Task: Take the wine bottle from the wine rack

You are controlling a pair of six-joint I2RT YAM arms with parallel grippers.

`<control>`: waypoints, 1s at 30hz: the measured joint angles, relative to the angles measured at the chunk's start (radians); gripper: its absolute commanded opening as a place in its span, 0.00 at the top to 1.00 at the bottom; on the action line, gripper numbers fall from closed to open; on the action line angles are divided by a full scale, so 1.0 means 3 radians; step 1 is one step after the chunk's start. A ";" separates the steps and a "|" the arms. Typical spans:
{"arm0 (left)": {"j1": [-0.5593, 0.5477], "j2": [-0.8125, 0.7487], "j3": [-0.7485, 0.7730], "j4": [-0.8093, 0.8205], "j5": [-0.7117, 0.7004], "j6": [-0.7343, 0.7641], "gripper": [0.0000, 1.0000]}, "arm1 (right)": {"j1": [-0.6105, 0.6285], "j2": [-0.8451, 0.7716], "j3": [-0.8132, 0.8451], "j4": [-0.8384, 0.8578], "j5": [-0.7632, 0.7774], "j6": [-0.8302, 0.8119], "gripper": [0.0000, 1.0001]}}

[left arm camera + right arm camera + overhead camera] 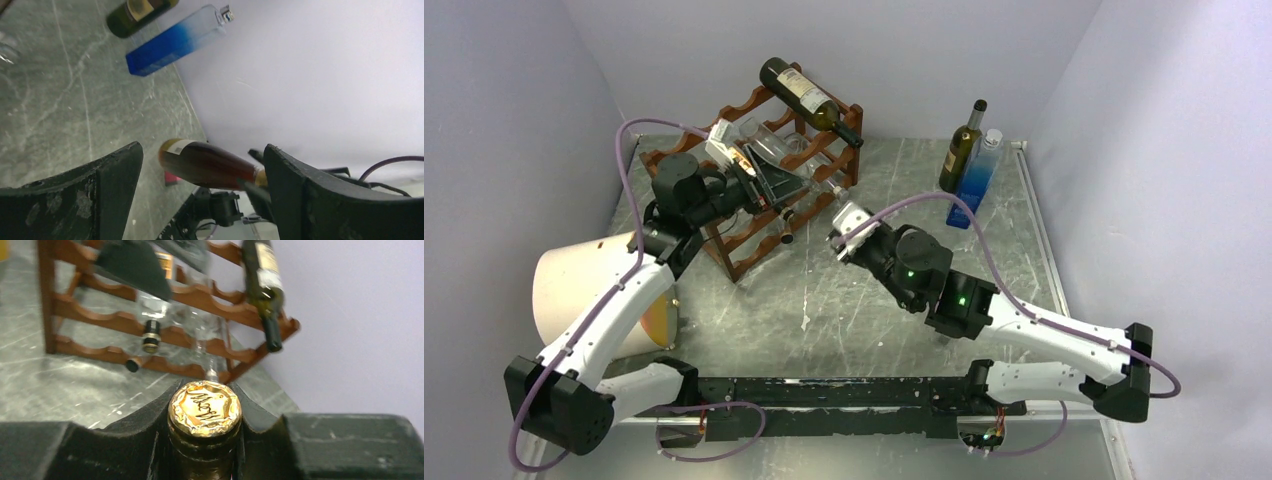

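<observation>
Wine bottle [204, 410]: brown with a gold cap. It is out in front of the wine rack [235, 312], not lying in it.
Who has it: the right gripper [842, 228] holds it by the neck.
Right jaws: squeezed tight on the neck, just under the cap.
Left jaws: wide apart with nothing in them. The left gripper [202, 147] is up by the rack and sees the bottle from the side.
Bottle from the jaws: the cap pokes up above the right fingers and the fat part hangs down below them.
Long line of the bottle: almost straight up and down, leaning a little.
Which way it points: cap up, bottom toward the table [904, 320].
Bottom of the bottle: I cannot tell if it touches the table.
Nearer arm: the right one.
Next move, I think: lower it straight down so it stands and does not tip.
Other bottle: a dark bottle [804, 92] lies on top of the rack.
</observation>
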 measured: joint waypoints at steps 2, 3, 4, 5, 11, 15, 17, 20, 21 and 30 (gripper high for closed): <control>0.0000 -0.0033 0.0071 -0.0109 -0.0086 0.0159 0.07 | -0.0123 -0.0034 -0.0005 0.0010 0.0132 0.0109 1.00; 0.0000 -0.0050 0.0117 -0.0174 -0.0135 0.0243 0.07 | -0.0221 -0.0051 -0.0019 0.0037 0.0168 0.0181 1.00; 0.0000 -0.0072 0.0173 -0.0242 -0.0187 0.0342 0.07 | -0.0345 -0.0071 -0.0039 0.0071 0.0195 0.0272 1.00; 0.0000 -0.0098 0.0230 -0.0308 -0.0235 0.0436 0.07 | -0.0479 -0.0088 -0.0057 0.0088 0.0217 0.0383 1.00; 0.0000 -0.0332 0.0587 -0.0708 -0.0525 0.1118 0.07 | -0.1329 -0.0084 -0.0291 0.0120 0.0318 0.0966 1.00; 0.0000 -0.0566 0.0656 -0.0815 -0.0657 0.1549 0.07 | -0.1781 0.0032 -0.0338 0.0011 0.0362 0.1273 1.00; 0.0000 -0.0670 0.0656 -0.0858 -0.0716 0.1745 0.07 | -0.1967 0.0078 -0.0338 -0.0011 0.0378 0.1387 1.00; 0.0000 -0.0777 0.0652 -0.0902 -0.0806 0.2012 0.07 | -0.2234 0.0093 -0.0338 -0.0011 0.0392 0.1509 1.00; 0.0000 -0.0806 0.0638 -0.0902 -0.0842 0.2094 0.07 | -0.2342 0.0093 -0.0338 -0.0006 0.0379 0.1544 1.00; 0.0000 -0.1085 0.0247 -0.0862 -0.1195 0.2583 0.07 | -0.3033 0.0193 -0.0340 0.0057 0.0242 0.1677 1.00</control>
